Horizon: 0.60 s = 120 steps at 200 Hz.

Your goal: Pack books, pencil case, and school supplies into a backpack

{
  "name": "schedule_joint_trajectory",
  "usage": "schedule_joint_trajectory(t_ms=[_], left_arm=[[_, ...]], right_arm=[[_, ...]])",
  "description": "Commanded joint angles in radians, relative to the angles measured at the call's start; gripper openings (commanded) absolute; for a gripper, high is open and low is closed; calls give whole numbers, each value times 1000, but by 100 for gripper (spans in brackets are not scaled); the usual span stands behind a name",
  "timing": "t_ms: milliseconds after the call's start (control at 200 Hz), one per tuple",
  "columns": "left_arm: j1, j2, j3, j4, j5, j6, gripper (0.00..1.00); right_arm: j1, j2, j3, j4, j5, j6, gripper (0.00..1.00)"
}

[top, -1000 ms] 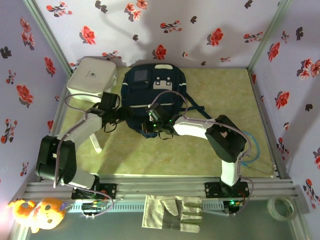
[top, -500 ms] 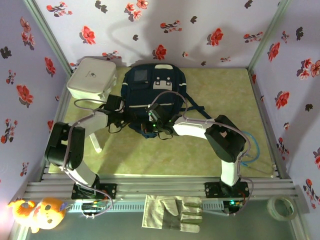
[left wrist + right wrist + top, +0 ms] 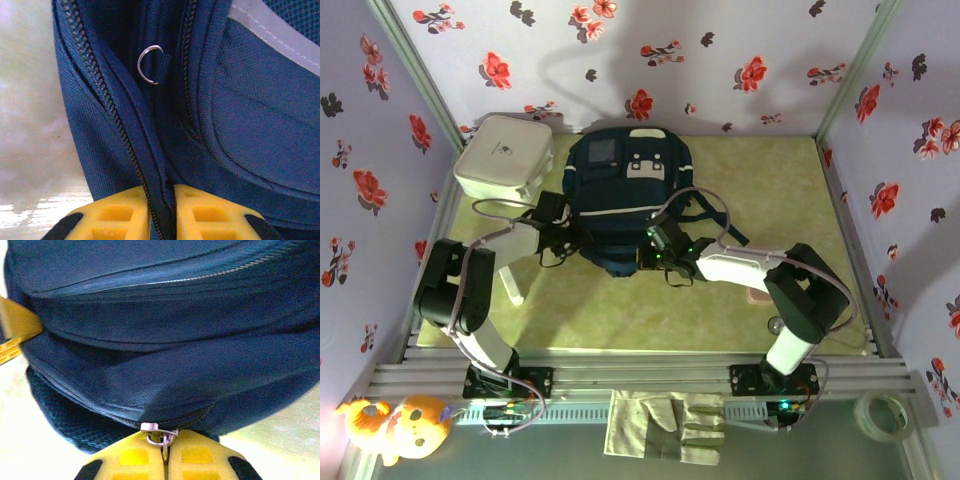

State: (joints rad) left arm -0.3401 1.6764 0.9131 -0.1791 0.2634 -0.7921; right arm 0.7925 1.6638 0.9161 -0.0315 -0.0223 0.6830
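Observation:
The navy backpack [image 3: 625, 190] lies flat at the back middle of the table, its zip end toward me. My left gripper [image 3: 568, 236] is at its lower left side. In the left wrist view the yellow fingers [image 3: 120, 215] pinch a fold of backpack fabric [image 3: 100, 115] along the zipper teeth, below a metal D-ring [image 3: 150, 64]. My right gripper [image 3: 656, 256] is at the near edge, shut on the metal zipper pull [image 3: 162, 439] of the backpack [image 3: 165, 340]. The books are out of view, and I cannot make out the pencil case.
A white square box [image 3: 505, 158] stands at the back left, close to the left arm. A white stick-like thing [image 3: 510, 285] lies on the table by that arm. Something small and pale pink [image 3: 758, 297] lies by the right elbow. A glove [image 3: 665, 425] hangs off the front rail.
The left gripper has closed on the backpack's side fabric. The right gripper has slid rightward along the near edge with the zipper pull, and its elbow has swung out right and lower.

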Motion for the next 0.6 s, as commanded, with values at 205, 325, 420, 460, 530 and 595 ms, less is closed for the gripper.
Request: schedule_joint_trajectory(t_ms=[205,325,420,460,530,595], left_arm=[[13,-70,18,-93,-77,108,25],[6,-153,70,-169,-44,233,37],[-21,-197,100,-201,-10,341,45],[-42,-207,109,-203,-2,391,48],[-88,-211,127,-205,0,465,51],[-134,-196,148,-198,2,533,53]], right_arm=[[-50,-47,-5,-97,99,-14,0],[-50,-38,21,-43,9,-70,0],[-51,-36,27,16,-76,-97,0],[-50,-34,27,35,-105,-102,0],[-50,-34,30,53,-133,-107,1],[-51,-37,25,58,-135,-106,0]])
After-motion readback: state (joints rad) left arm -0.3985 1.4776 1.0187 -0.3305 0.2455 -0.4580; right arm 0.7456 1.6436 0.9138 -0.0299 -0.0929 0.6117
